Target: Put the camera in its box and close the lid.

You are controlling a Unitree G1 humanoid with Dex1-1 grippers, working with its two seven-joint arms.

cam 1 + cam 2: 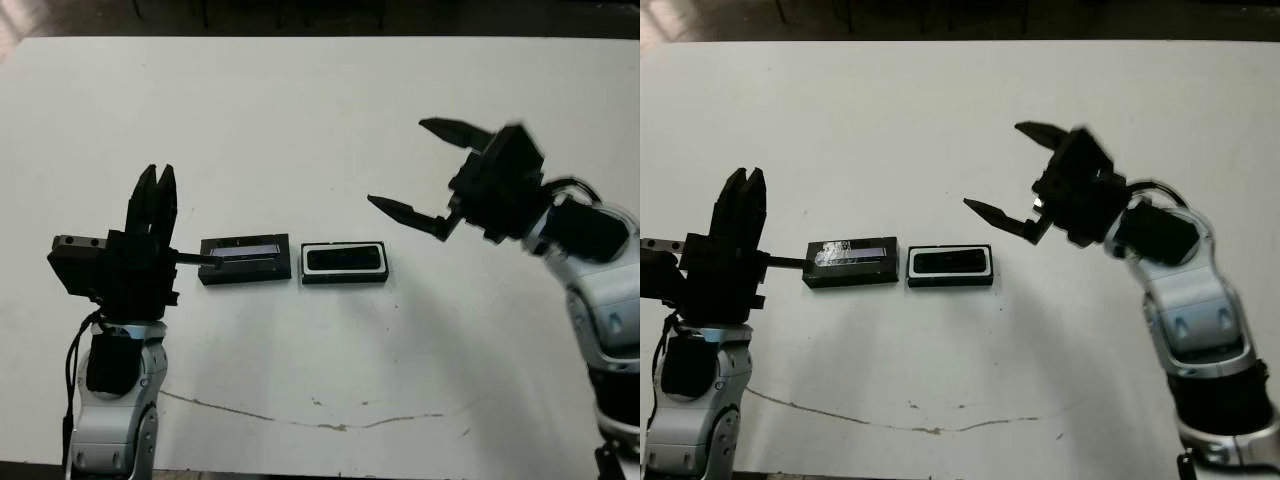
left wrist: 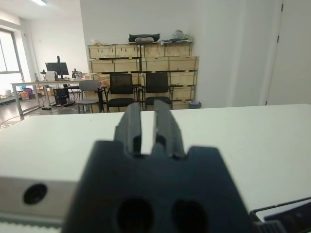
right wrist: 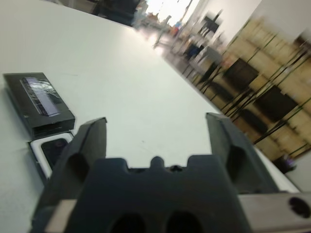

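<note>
The box, a black-rimmed tray with white lining, lies mid-table with the slim black camera inside it. Just left of it, touching or nearly so, lies the lid, black with a pale grey-blue stripe. My left gripper stands left of the lid, pointing away from me, its fingers shut with nothing between them. My right gripper hovers open above the table, to the right of and beyond the box, empty. The right wrist view shows the lid and the box off to the left of its spread fingers.
A thin dark crack line runs across the white table near its front edge. Beyond the far edge, the left wrist view shows chairs and wooden shelving.
</note>
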